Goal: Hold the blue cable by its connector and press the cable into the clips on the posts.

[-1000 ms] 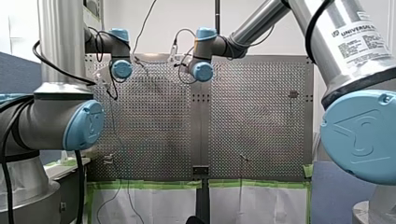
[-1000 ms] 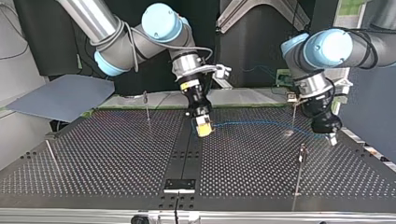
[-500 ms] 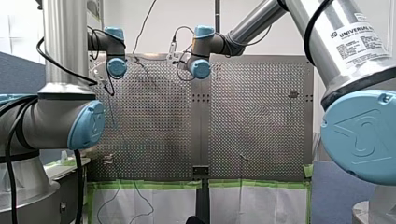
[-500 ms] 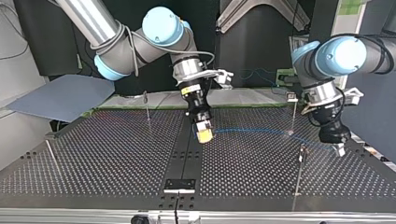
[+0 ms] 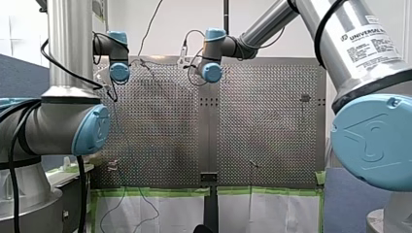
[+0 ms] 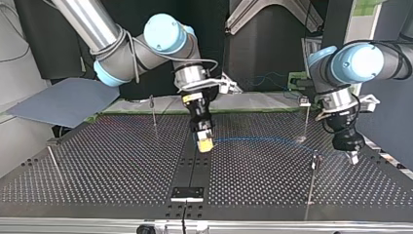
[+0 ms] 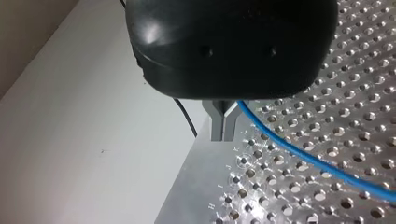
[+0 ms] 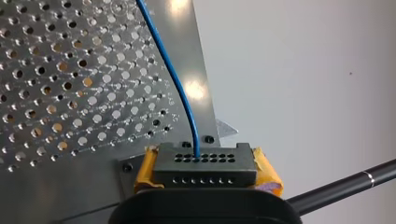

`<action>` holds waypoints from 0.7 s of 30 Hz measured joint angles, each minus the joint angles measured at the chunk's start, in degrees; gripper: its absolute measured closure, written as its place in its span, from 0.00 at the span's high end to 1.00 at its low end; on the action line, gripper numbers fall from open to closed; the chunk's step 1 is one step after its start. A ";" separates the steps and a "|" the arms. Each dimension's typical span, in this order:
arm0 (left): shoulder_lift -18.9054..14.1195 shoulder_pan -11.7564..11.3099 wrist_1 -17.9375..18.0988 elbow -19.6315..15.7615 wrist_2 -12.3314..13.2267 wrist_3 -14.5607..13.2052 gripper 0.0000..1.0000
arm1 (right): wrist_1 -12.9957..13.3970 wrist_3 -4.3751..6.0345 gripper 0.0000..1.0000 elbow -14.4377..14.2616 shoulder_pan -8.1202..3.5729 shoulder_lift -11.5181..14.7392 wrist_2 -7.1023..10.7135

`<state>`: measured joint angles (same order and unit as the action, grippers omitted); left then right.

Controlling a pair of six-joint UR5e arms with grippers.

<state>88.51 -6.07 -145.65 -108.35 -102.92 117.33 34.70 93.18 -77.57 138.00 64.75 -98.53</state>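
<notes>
In the top view, our right gripper point(image 6: 204, 145) hangs low over the middle of the table point(image 6: 122, 161), and the blue cable point(image 6: 263, 139) runs from it to our left gripper point(image 6: 351, 157). In the left wrist view, the metal fingers point(image 7: 217, 126) are pinched together on the cable, which trails off over the holes. In the right wrist view, yellow pads point(image 8: 267, 169) clamp the grey connector point(image 8: 204, 164), and the cable leads ahead from it.

"UNIVERSAL" on label point(image 5: 376, 41) of my right arm point(image 5: 340, 68) — H–L along table point(image 7: 196, 200) edge
</notes>
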 joint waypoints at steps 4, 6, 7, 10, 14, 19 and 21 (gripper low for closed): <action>0.17 -0.34 0.00 -0.09 0.06 0.00 0.00 | -0.60 -0.21 0.00 -0.01 -0.43 -0.33 0.00; 0.49 -0.46 0.00 -0.13 0.06 -0.02 0.00 | -0.85 -0.35 0.00 -0.02 -0.58 -0.58 0.00; 0.66 -0.50 0.00 -0.14 0.06 -0.04 0.00 | -1.00 -0.45 0.00 -0.02 -0.64 -0.74 0.00; 1.25 -0.63 0.07 -0.15 0.07 -0.19 0.00 | -1.36 -0.67 0.00 -0.05 -0.83 -1.23 0.00; 2.01 -0.82 0.44 -0.04 0.49 -0.38 0.00 | -1.62 -0.87 0.00 -0.05 -1.29 -1.76 -0.04; 2.34 -1.22 1.24 0.20 1.66 -0.43 0.00 | -1.63 -0.95 0.00 -0.03 -2.24 -1.91 -0.08; 2.37 -1.45 1.71 0.26 2.02 -0.44 0.00 | -1.64 -0.96 0.00 -0.03 -2.64 -1.94 -0.08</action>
<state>90.88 -7.51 -143.94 -108.09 -100.90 116.89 33.06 92.22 -77.60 135.36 62.81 -98.62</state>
